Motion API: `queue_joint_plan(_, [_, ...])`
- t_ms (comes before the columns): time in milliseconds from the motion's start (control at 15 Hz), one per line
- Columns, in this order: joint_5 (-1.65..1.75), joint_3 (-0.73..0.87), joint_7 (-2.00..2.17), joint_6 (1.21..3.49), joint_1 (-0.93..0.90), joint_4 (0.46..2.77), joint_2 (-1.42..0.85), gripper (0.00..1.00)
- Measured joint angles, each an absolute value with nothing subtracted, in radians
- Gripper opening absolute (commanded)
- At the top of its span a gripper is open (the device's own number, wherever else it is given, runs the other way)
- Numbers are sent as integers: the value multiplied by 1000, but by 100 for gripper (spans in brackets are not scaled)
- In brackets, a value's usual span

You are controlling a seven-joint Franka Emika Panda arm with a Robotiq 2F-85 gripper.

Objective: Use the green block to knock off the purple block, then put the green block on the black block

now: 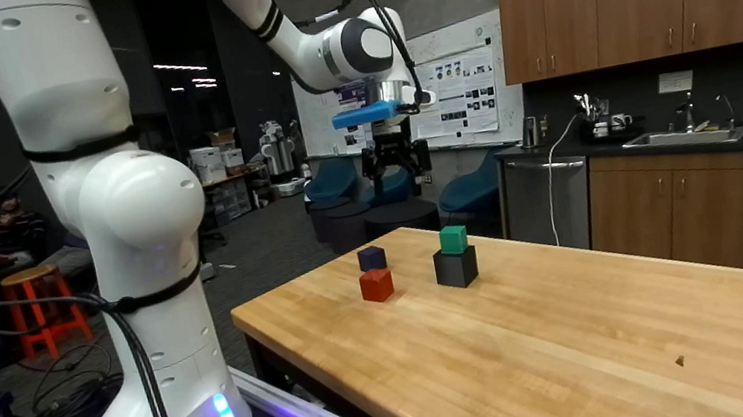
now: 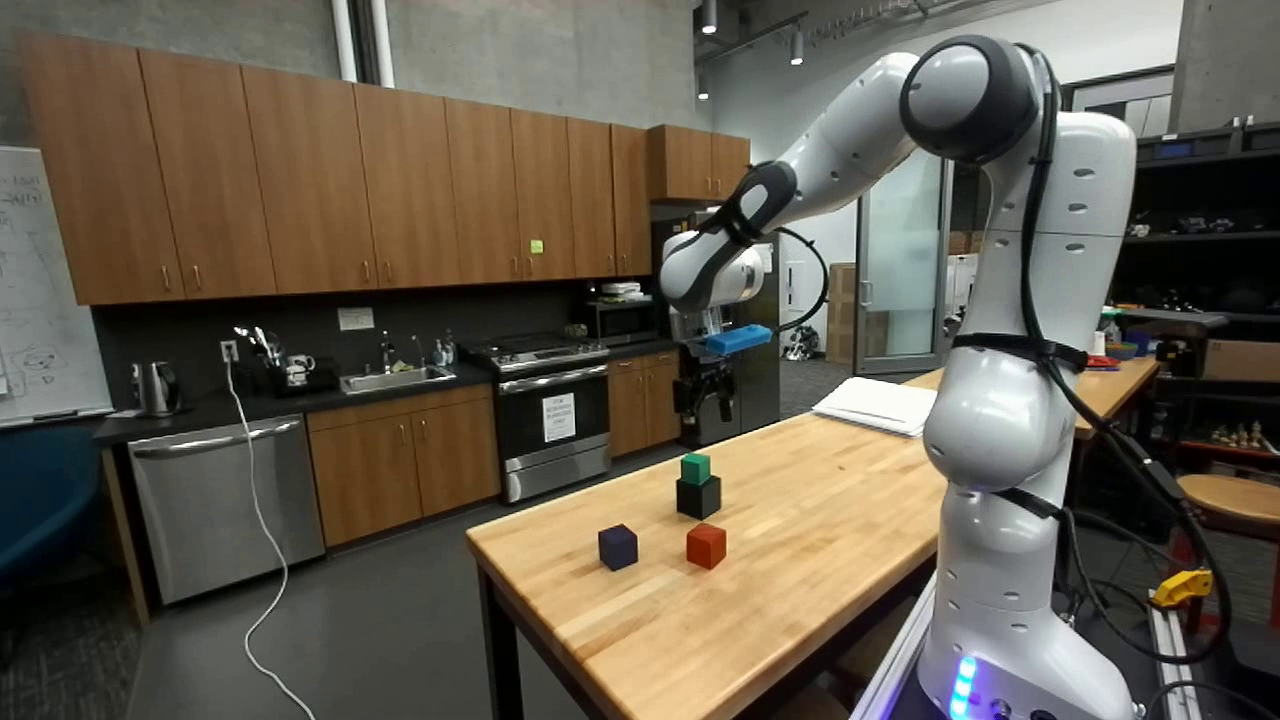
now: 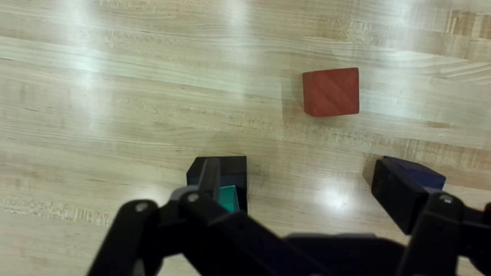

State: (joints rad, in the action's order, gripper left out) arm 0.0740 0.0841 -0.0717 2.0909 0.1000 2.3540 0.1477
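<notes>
The green block sits on top of the larger black block on the wooden table. They also show in an exterior view, green on black. The dark purple block lies on the table apart from them, also seen in an exterior view. My gripper is high above the table, pointing down, open and empty. In the wrist view its spread fingers partly cover the green block, the black block and the purple block.
A red cube lies on the table near the purple block, also in the wrist view. The wooden table has a white stack at its far end. A small brown bit lies on the table.
</notes>
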Motion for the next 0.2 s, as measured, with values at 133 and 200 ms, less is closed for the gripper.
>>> queue_joint_plan(133, [74,84,-71,2091,100,2407,212,100])
queue_joint_plan(200, [74,84,-71,2091,98,2432,241,100])
